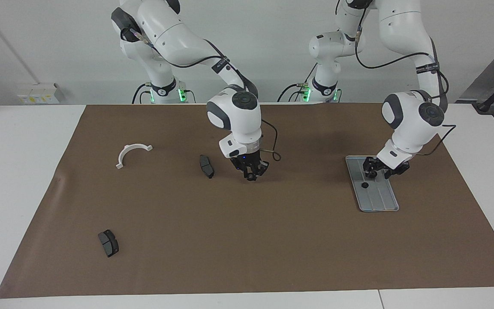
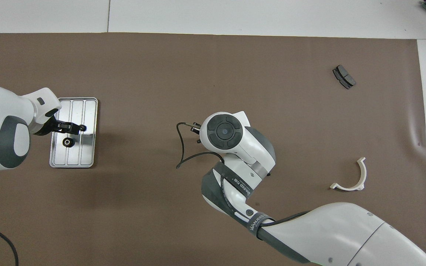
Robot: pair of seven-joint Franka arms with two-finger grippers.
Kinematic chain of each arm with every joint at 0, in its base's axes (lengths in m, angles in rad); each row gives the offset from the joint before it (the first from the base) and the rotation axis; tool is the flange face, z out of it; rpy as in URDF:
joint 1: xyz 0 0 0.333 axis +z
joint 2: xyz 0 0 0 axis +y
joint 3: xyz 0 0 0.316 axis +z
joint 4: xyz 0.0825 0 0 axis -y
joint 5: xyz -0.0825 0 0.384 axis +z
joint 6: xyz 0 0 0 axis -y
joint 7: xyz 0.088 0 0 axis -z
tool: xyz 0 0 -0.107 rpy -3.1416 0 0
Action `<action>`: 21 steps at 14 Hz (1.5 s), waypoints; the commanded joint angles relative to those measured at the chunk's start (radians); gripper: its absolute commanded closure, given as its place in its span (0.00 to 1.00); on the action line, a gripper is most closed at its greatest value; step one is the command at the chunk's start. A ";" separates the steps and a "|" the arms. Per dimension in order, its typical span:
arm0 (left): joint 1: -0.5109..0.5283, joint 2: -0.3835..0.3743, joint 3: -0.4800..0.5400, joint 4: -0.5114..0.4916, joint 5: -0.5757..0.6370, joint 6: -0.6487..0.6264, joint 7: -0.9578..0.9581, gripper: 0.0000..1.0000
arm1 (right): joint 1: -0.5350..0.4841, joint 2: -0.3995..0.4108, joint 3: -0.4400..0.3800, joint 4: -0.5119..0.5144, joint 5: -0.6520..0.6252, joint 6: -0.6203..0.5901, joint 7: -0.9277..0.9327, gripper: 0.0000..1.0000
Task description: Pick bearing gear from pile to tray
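My left gripper (image 1: 378,171) hangs over the tray's (image 1: 386,206) end nearer the robots, fingers apart and holding nothing; a small black ring (image 1: 365,185) – the bearing gear – lies on the tray just below it; my right gripper (image 1: 252,173) points down over bare brown mat (image 1: 272,240) at mid-table – fingers closed on a small black gear; a dark brake pad (image 1: 206,166) lies beside it; a white curved bracket (image 1: 130,153) and a second brake pad (image 1: 108,243) lie toward the right arm's end.
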 commanded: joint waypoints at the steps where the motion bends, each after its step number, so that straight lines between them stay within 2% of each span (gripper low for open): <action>1: -0.099 -0.006 0.008 0.043 -0.014 -0.040 -0.177 0.25 | -0.011 -0.001 0.012 -0.047 -0.027 0.050 0.031 0.50; 2: -0.135 0.000 0.008 0.050 -0.015 -0.038 -0.254 0.25 | -0.011 -0.001 0.012 -0.048 -0.032 0.048 0.031 0.41; 4: -0.206 0.003 0.006 0.055 -0.015 -0.025 -0.387 0.25 | -0.011 -0.003 0.012 -0.042 -0.033 0.038 0.030 0.00; 7: -0.318 0.014 0.006 0.070 -0.025 0.020 -0.590 0.25 | -0.037 -0.075 0.000 -0.039 -0.036 0.010 -0.013 0.00; 9: -0.413 0.029 0.008 0.087 -0.034 0.051 -0.710 0.25 | -0.050 -0.134 -0.049 -0.036 -0.035 -0.030 -0.112 0.00; 12: -0.523 0.140 0.011 0.217 -0.028 0.048 -0.851 0.26 | -0.051 -0.205 -0.149 -0.035 -0.015 -0.073 -0.301 0.00; 17: -0.637 0.260 0.014 0.340 -0.025 0.052 -0.884 0.27 | -0.073 -0.276 -0.279 -0.012 0.148 -0.133 -0.617 0.00; 21: -0.660 0.271 0.012 0.336 -0.002 0.112 -0.882 0.30 | -0.077 -0.352 -0.387 -0.012 0.237 -0.197 -0.795 0.00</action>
